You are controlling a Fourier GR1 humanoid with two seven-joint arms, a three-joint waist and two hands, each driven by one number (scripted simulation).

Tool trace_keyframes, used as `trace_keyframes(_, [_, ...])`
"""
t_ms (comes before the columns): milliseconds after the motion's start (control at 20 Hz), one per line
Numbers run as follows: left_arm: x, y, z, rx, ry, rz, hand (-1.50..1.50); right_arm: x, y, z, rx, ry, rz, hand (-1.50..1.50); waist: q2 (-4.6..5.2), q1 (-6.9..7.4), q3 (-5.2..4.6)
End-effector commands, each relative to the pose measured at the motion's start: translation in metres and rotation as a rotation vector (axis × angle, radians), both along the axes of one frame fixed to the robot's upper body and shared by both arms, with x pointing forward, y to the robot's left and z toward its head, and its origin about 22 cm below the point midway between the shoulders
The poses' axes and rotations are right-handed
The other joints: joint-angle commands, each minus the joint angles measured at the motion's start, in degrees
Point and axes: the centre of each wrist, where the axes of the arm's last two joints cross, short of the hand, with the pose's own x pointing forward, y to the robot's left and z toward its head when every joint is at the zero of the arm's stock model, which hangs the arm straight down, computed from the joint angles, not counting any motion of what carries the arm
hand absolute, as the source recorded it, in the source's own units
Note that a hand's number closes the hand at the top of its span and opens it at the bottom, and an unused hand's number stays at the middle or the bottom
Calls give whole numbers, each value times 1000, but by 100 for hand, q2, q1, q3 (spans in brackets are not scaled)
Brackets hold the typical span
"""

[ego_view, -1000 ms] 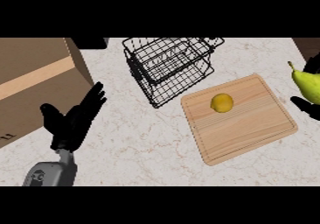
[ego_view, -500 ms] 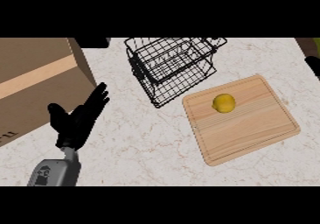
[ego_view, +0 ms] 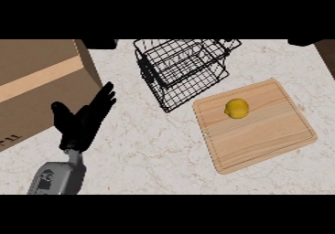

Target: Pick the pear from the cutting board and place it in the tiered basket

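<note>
Left hand (ego_view: 81, 123) released, fingers straight, at 9 o'clock by the box (ego_view: 35, 77) edge. Tiered basket (ego_view: 182, 69) at 12, just beside the cutting board (ego_view: 265, 135) at 3; open surface (ego_view: 150, 153) between.

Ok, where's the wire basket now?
Head view, top centre: the wire basket sits between the cardboard box at left and the cutting board lower right.

A lemon (ego_view: 236, 109) lies on the cutting board (ego_view: 265, 137); tiered basket (ego_view: 187, 68) behind-left, box (ego_view: 35, 87) far left
</note>
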Motion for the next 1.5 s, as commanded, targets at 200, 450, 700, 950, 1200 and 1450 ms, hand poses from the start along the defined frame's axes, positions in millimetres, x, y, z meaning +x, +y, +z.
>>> trace_keyframes(200, [-7,-5,-1,-12,-2,-14,0,51,62,-6,38,42,-24,150,17,49,2])
trace_keyframes(450, [5,3,-4,-1,-9,-2,0,72,95,-45,88,45,10,150,36,25,2])
trace_keyframes(700, [6,0,-15,-5,-14,0,0,87,123,-68,103,67,44,150,46,24,1])
trace_keyframes(950, [-1,-6,-5,-2,-1,-18,0,95,143,-106,306,166,42,150,56,112,6])
trace_keyframes(1200, [4,-16,8,3,-8,-27,0,99,165,-107,428,224,160,-150,76,178,6])
trace_keyframes(1450, [12,-5,-2,1,-10,-22,0,99,181,-107,475,169,269,-150,96,189,1])
